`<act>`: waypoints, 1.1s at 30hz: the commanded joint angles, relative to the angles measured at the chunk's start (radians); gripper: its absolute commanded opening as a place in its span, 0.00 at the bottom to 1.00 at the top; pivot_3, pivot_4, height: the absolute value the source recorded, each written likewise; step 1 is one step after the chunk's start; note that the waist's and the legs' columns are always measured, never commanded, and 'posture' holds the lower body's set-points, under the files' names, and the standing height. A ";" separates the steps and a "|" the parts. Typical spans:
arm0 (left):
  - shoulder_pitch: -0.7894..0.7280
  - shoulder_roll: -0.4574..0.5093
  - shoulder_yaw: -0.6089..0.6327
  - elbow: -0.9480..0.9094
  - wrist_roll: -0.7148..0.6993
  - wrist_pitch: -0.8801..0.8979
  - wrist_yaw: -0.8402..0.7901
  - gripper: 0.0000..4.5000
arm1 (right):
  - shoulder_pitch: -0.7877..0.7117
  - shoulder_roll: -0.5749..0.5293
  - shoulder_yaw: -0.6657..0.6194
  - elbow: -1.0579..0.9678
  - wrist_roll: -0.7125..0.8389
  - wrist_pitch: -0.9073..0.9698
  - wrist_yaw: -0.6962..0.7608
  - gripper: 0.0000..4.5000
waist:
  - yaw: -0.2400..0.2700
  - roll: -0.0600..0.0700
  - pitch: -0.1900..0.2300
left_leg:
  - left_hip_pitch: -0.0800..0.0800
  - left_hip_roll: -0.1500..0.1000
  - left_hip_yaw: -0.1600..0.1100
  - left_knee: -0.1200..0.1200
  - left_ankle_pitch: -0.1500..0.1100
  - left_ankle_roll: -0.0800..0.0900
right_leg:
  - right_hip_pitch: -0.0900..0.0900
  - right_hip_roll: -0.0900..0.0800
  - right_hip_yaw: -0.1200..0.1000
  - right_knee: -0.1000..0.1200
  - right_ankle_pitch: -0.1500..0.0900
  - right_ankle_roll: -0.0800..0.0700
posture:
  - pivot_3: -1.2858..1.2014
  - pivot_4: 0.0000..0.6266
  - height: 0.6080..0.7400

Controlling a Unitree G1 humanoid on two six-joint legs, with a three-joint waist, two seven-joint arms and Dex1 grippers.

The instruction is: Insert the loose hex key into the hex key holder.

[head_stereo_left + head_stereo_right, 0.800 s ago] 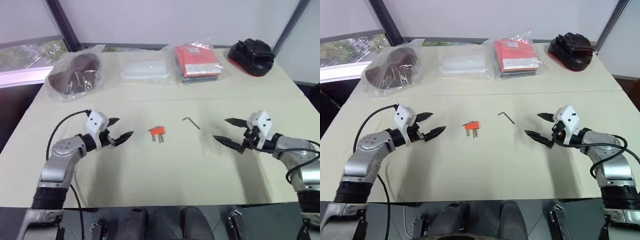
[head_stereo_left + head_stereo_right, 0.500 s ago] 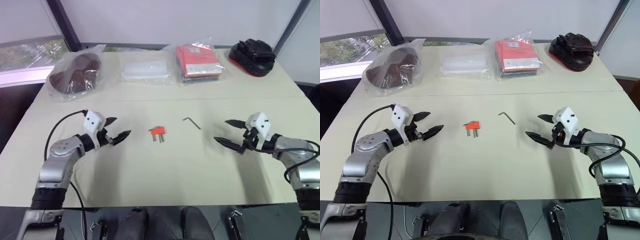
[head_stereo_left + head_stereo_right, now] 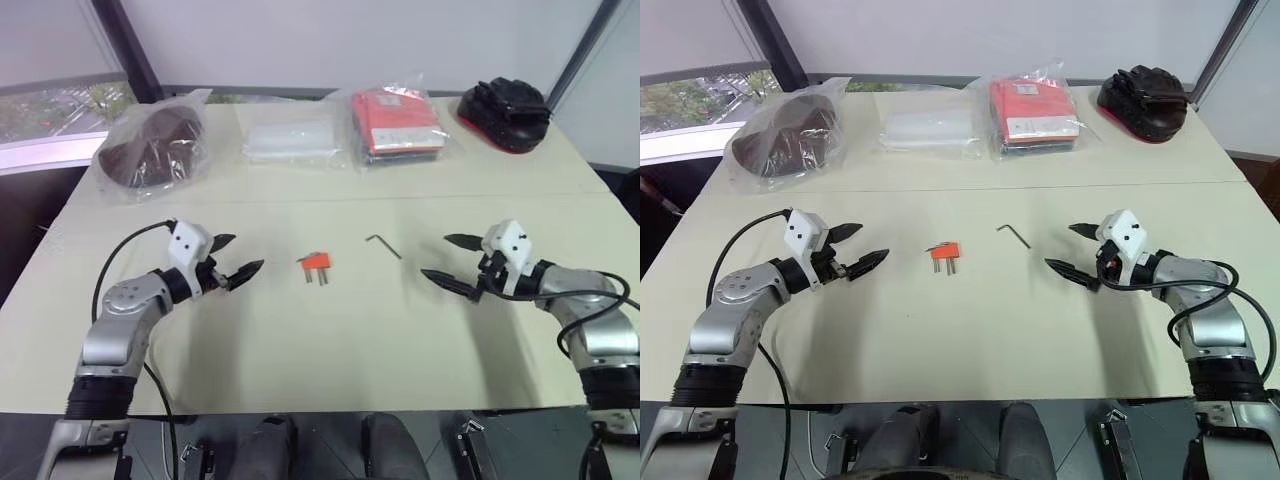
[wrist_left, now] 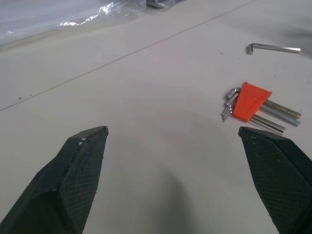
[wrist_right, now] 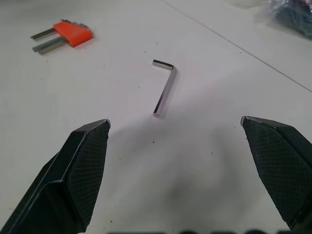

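- Two grippers hang empty, jaws spread wide: my left gripper just beside the hex key holder, my right gripper near the loose hex key.
- The key lies flat on the table, well apart from the holder; I judge the pads may skid over so thin a rod and flick it away.
- The holder (light, unclamped) could slide or tip if I press the key in without bracing it.
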 commanded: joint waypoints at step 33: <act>0.058 0.132 -0.011 -0.277 -0.113 0.189 -0.166 1.00 | -0.648 0.476 0.310 0.923 -0.327 -0.476 0.104 1.00 | -0.046 0.000 0.000 | 0.000 0.001 -0.002 -0.003 0.004 -0.007 | -0.002 0.002 0.000 0.001 0.000 0.000 | 0.52 0.24 1.00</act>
